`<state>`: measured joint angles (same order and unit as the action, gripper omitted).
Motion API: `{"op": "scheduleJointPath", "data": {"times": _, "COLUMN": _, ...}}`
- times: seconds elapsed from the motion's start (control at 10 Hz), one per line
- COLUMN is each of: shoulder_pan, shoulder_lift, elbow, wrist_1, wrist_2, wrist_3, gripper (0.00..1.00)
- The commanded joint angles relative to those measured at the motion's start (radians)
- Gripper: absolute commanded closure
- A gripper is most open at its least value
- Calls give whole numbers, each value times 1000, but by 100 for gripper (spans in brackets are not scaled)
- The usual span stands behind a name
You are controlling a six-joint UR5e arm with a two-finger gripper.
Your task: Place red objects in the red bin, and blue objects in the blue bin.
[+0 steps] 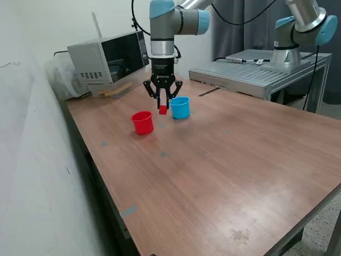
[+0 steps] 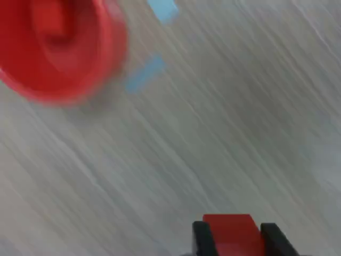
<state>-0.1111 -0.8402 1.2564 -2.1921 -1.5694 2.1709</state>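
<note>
Gripper [image 1: 163, 105] closed on a red cube [image 1: 163, 110], fingers [image 2: 201, 238] pinching both sides; I see it held clear of the table [image 1: 224, 176]. Landmark = red cup [image 1: 142, 122]: cube above, just beside it toward the blue cup [image 1: 180, 107]. Wrist view blurred; something red sits inside red cup, can't tell what.

1. The exterior view is evenly lit, bright and sharp, with soft sheen on the wooden table [image 1: 224, 160].
2. The wrist view is heavily smeared with streaky blur.
3. There the red cup [image 2: 56, 48] looks soft-edged.
</note>
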Motion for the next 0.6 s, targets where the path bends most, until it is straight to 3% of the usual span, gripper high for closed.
{"op": "scheduleJointPath", "data": {"times": 0.0, "shoulder_pan": -114, "shoulder_lift": -22, "elbow": -9, "wrist_1": 2, "wrist_2": -57, "wrist_3": 121, "gripper": 100}}
{"op": "scheduleJointPath", "data": {"times": 0.3, "shoulder_pan": -140, "shoulder_lift": -20, "elbow": -11, "wrist_1": -1, "wrist_2": -58, "wrist_3": 335, "gripper": 100}}
{"op": "scheduleJointPath", "data": {"times": 0.5, "shoulder_pan": -128, "shoulder_lift": -20, "elbow": -8, "wrist_1": 2, "wrist_2": -58, "wrist_3": 368, "gripper": 100}}
